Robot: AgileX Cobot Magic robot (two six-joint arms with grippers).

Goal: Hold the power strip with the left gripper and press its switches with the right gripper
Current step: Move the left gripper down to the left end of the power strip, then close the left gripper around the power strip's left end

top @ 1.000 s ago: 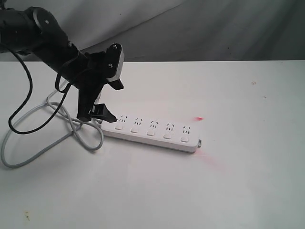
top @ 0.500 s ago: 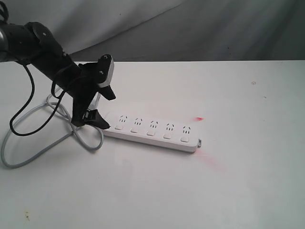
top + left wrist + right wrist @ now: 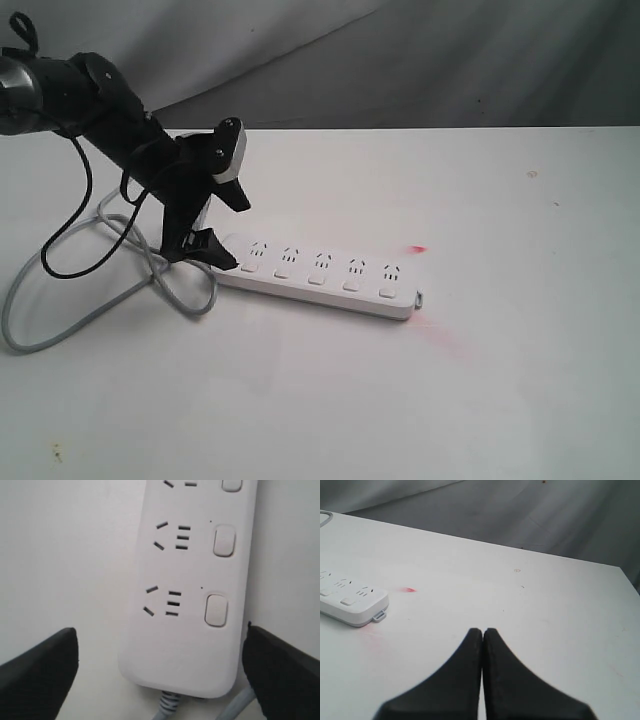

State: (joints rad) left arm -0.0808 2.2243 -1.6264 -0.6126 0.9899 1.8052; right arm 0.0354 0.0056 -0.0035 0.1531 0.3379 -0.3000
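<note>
1. Counter [image 3: 300,410]: white, is carrying everything listed. A faint red smear [image 3: 440,335] is showing on it just in front of the power strip's tab end.
2. Power strip [image 3: 335,271]: long white bar, is lying flat on the counter and running slantwise. Its cord end is pointing toward the left arm, and a small grey tab [image 3: 421,298] is sticking out of the opposite end.
3. Switches [image 3: 316,279]: five white rounded-square buttons, are sitting in a row along the power strip's near long edge, one in front of each socket set. Whether any is pressed in cannot be told.
4. Left gripper [image 3: 233,232]: black, is hanging tilted over the power strip's cord end. Its fingers [image 3: 42,667] are standing wide apart and released, straddling that end. One is just beside the switch-side edge and the other is apart from the socket-side edge, with nothing grasped.
5. Grey cord [image 3: 167,706]: is leaving the power strip's cord end and looping over the counter beyond the left gripper. A black cable [image 3: 47,260] from the left arm is drooping across it.
6. Right gripper [image 3: 482,632]: is showing only in its own wrist view, hovering above bare counter well apart from the power strip's tab end. Its fingers [image 3: 460,680] are clenching tip to tip on nothing.
7. Red mark [image 3: 418,249]: small, is lying on the counter just behind the power strip's tab end.
8. Grey backdrop [image 3: 450,60]: creased, is rising behind the counter, well beyond the power strip.
</note>
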